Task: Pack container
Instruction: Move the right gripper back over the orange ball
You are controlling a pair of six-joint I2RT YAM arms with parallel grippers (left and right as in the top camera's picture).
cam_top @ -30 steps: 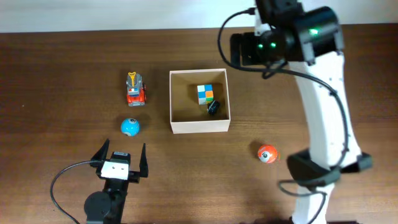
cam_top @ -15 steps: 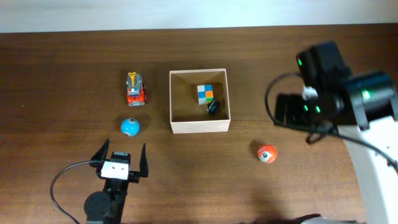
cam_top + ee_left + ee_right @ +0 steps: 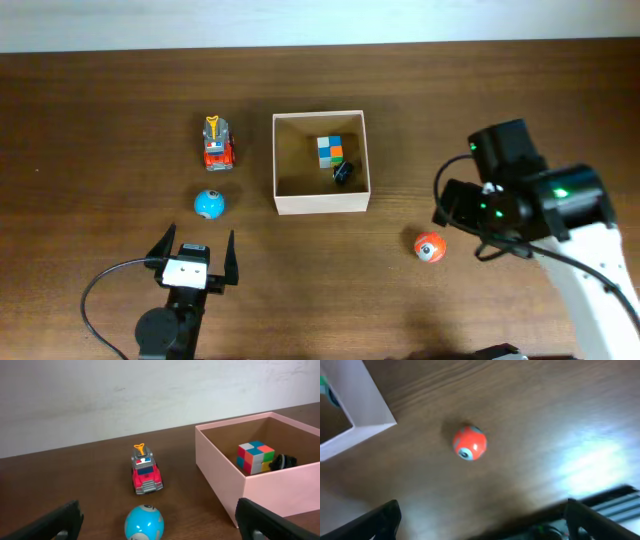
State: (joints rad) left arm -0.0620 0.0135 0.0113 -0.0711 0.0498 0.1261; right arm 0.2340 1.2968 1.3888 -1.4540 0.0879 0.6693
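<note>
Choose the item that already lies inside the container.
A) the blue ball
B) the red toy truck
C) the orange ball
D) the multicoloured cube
D: the multicoloured cube sits on the floor of the container, while the red toy truck, the blue ball and the orange ball all rest on the table outside its walls.

Overhead looks straight down; left wrist low and level; all share the container [image 3: 320, 204]
</note>
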